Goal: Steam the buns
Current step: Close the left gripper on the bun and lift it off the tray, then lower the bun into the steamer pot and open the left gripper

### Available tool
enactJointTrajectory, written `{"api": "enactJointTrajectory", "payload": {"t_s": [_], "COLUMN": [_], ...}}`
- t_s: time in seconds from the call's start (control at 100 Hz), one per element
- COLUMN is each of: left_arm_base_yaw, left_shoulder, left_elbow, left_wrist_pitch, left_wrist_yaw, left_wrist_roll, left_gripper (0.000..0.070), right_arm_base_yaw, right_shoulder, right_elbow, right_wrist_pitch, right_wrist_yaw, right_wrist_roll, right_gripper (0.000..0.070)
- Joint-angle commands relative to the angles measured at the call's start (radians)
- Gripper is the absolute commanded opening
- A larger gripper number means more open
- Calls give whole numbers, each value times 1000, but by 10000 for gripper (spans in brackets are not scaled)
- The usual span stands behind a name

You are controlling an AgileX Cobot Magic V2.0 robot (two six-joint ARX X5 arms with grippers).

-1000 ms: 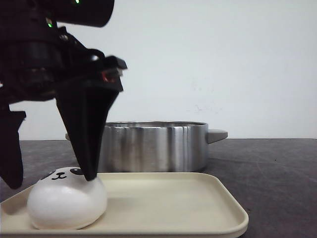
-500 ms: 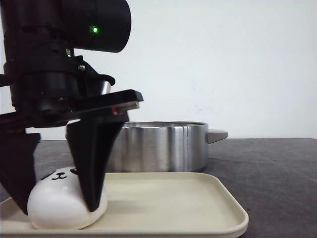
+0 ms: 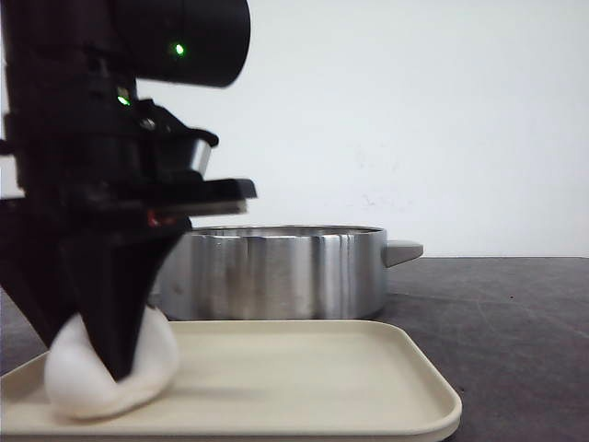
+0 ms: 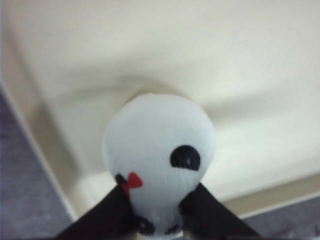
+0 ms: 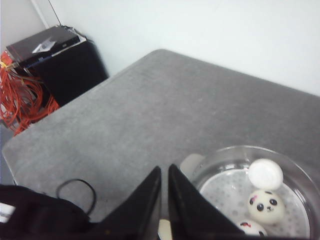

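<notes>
**Last tray bun gripped, pot part-loaded**

Left end effector (image 3: 110, 354) is closed on the bun (image 3: 152, 354) at the tray's (image 3: 368, 368) near-left corner, about 8 o'clock on the tray in the front view. Fingers pinch it from both sides; the bun bulges out around them, so it's soft and visibly squashed. Left wrist view confirms: both fingertips (image 4: 207, 212) press into the panda face, one eye and a red mark showing between them. Bun looks to be touching the tray or just off it; can't tell which.

Rest of the tray is bare, no other buns on it.

Steel pot (image 3: 285, 272) sits right behind the tray, at 12 o'clock from it, one handle stub pointing to 3 o'clock. Right wrist view looks down into it: perforated steamer plate (image 5: 225, 192) inside, with three buns on it: one plain white top (image 5: 265, 173), one panda face up (image 5: 267, 205), a third (image 5: 252, 228) cut by the frame edge.

Right end effector (image 5: 164, 200) hangs above the worktop (image 5: 150, 110) next to the pot, fingers nearly together, nothing between them. Idle, by the look of it.

Progress estimate: three in, the fourth in hand. Left to do: lift it, carry over the pot rim, drop it in the free spot on the plate. No lid visible in any view, so can't say whether covering is part of it.
</notes>
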Motion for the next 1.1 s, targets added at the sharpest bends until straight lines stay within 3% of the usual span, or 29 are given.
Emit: {"api": "enactJointTrajectory", "payload": {"t_s": [0.0,0.19,0.48,0.71,1.09], "left_arm_base_yaw": [-20,3,159,264,292], "left_shoulder": [-55,-144,-57,81,282], "left_elbow": [58,206,422,440,440], "left_wrist_pitch": [14,80,84,102,219], "left_wrist_yaw": [-13,-34,-33,-1,50], "left_wrist_roll": [51,60,188,217,219], "left_gripper": [0,0,0,0,0], "right_arm_base_yaw": [11,26,64,89,121], "right_shoulder": [6,6,6,6,6], "right_elbow": [18,18,18,18,18], "right_wrist_pitch": [2,8,23,47,68], "right_wrist_yaw": [-3,-2,10,59,96], "right_wrist_roll": [-3,-3,8,32,49], "right_gripper": [16,16,16,16,16]}}
